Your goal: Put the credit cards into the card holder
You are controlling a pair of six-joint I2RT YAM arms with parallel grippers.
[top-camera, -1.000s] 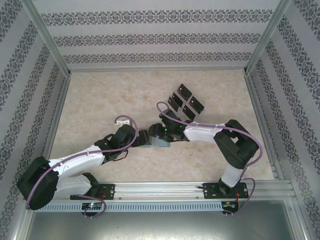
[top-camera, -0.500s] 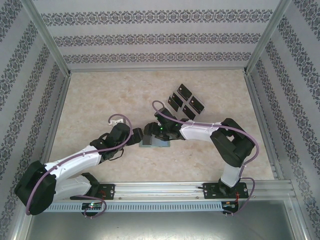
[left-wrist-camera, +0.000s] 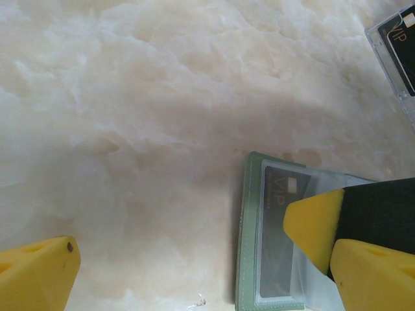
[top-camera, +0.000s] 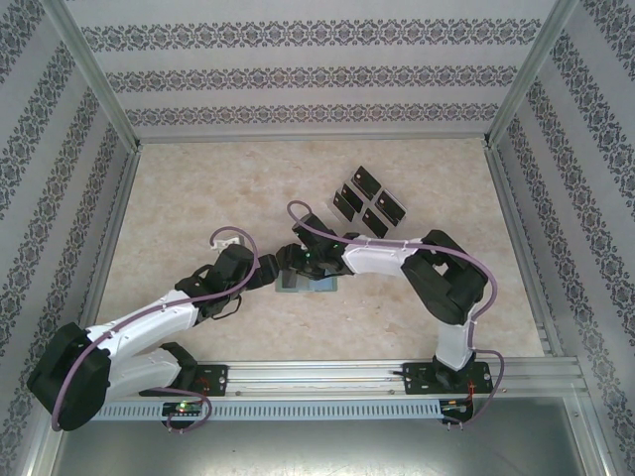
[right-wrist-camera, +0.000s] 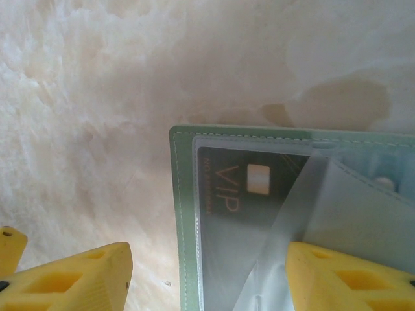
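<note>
Marble counter (left-wrist-camera: 130,97). Green card holder (left-wrist-camera: 248,259), open, VIP credit card (left-wrist-camera: 277,249) under clear sleeve; right pincer fingertip (left-wrist-camera: 314,225) over it. Spread wide: left pincer (left-wrist-camera: 204,275). Beyond, clear tray (left-wrist-camera: 384,59) with black card (left-wrist-camera: 403,40).

Two white-and-black arms with purple cables
Left arm (top-camera: 149,322) and right arm (top-camera: 397,258) have white links and black joints. A purple cable (top-camera: 492,294) loops along each. The fingers (left-wrist-camera: 39,272) are yellow wedges, one with a small dark screw hole.
</note>
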